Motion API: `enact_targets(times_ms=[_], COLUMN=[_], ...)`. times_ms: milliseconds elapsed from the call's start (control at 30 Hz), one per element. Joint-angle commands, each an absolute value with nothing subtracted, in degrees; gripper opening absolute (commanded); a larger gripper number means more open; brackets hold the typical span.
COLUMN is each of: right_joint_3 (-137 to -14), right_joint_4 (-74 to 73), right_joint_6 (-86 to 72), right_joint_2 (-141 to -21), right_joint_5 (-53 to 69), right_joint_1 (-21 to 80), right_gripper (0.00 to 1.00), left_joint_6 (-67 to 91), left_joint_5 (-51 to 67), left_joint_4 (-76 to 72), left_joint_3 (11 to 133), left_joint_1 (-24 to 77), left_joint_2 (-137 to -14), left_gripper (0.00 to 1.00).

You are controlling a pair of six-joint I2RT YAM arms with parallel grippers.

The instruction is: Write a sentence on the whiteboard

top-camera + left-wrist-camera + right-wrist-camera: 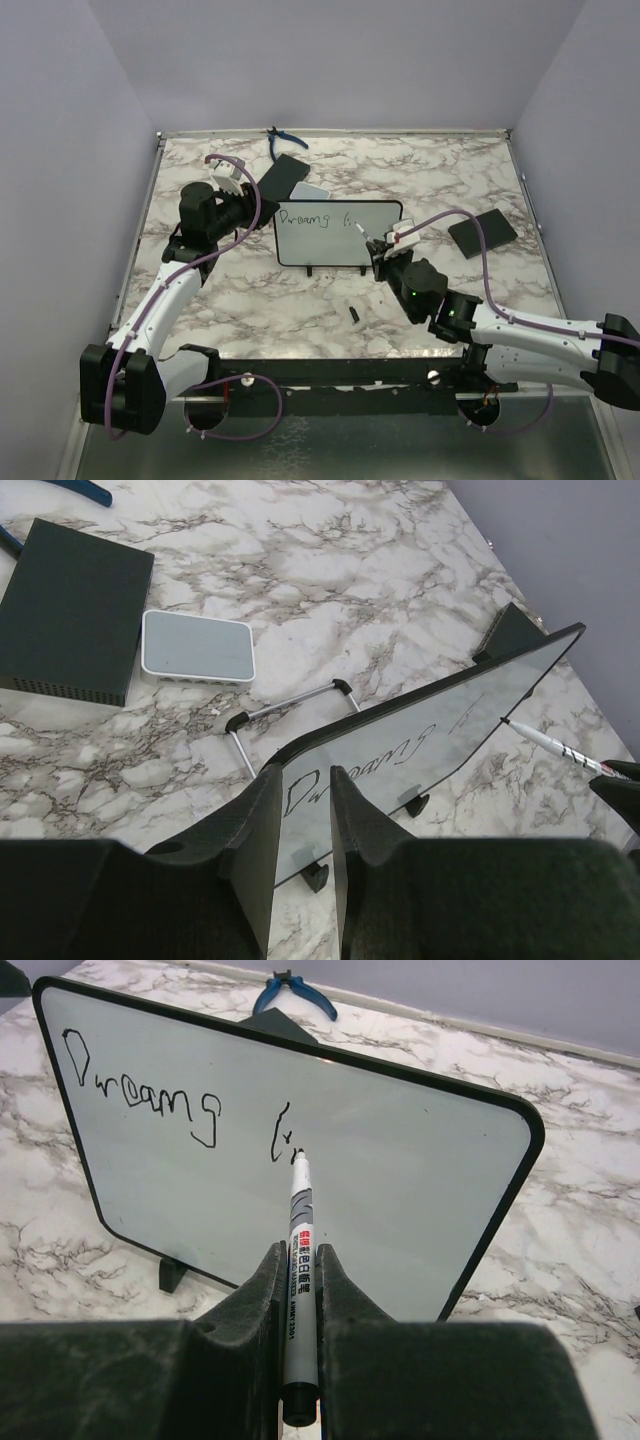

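Right wrist view: right gripper (298,1260) clamped marker (301,1210), tip touching whiteboard (420,1190), upright mid-table (260,320), sentence (140,1100) begun "Dreamg". Left gripper (303,800) pinched whiteboard's left edge. Whiteboard judged light, stiff, slick, tippy; edge hold best.

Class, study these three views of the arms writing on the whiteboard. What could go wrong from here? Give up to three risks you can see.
1. The marker tip presses on the whiteboard, which the left gripper steadies only at one edge; a hard push may tilt it.
2. The marker could slip in the right gripper, smearing strokes.
3. The sentence is large, so room may run short.
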State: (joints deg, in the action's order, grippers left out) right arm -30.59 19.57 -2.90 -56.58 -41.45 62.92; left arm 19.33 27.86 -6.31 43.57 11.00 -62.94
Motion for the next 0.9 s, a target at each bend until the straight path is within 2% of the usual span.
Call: enact_targets(times_ms=[0,367,867], right_joint_3=[-30.0,-30.0,-30.4], right_joint_4=[22.7,23.2,24.8], right_joint_6=[-2.5,-3.6,-3.0], right_joint_2=[-58.2,-60.4,-62.4], right_joint_5=[-42.0,-45.2,-43.5], right_joint_1=[62.4,61.5,59.9], right_gripper=[0.01,0.00,0.01], left_joint_6=[19.5,19.4,19.4], left_joint_5=[28.2,28.3,28.4], left_joint_4=[-7.3,-7.4,-7.4], left_joint_3=[43.1,43.1,43.1], left_joint_1=[11.3,11.3,11.3], left_joint_2=[-62.1,-62.2,-62.3], left_gripper=[0.27,0.27,0.27])
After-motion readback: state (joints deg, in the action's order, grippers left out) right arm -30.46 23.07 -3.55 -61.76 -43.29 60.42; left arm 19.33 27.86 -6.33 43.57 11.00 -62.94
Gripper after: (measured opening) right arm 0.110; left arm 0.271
